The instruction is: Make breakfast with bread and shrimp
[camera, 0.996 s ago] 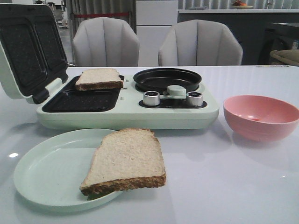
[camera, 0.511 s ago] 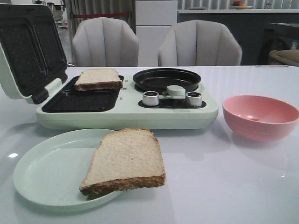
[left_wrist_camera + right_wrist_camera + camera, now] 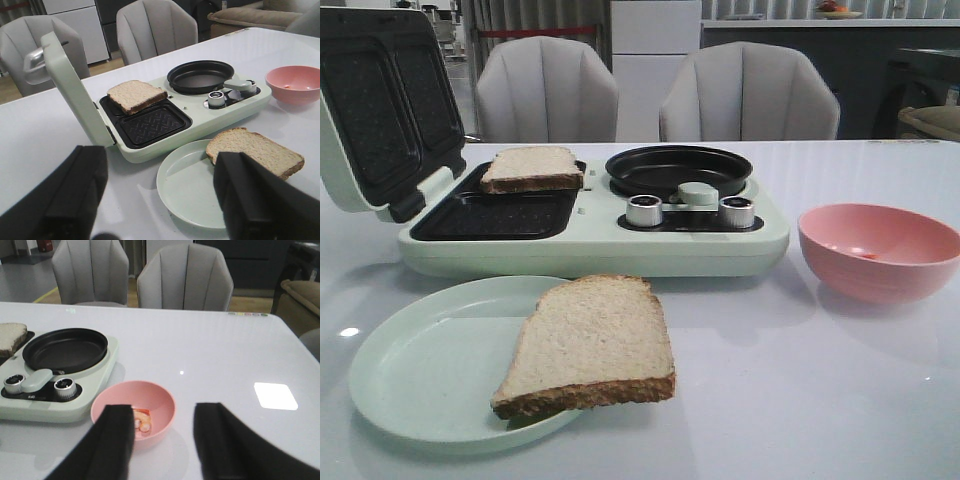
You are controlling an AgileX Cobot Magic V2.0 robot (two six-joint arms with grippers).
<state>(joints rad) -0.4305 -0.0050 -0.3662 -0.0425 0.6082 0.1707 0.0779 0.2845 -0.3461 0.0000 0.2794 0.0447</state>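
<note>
We find the shrimp [image 3: 142, 423] in the pink bowl [image 3: 160, 402], partly hidden behind a finger of the right gripper [image 3: 162, 437]; the front view barely shows it. One bread slice [image 3: 588, 343] overhangs the green plate [image 3: 410, 370], the other slice [image 3: 532, 167] lies tilted on the breakfast maker's grill tray [image 3: 495, 215]. Both grippers, the left gripper [image 3: 157, 197] too, hang empty with jaws wide.

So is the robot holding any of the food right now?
No, nothing is held. The left tool and the right tool are both open and empty; the bread slice lies half on the plate.

Left claw [image 3: 160, 195] and right claw [image 3: 165, 440] (both agape)
</note>
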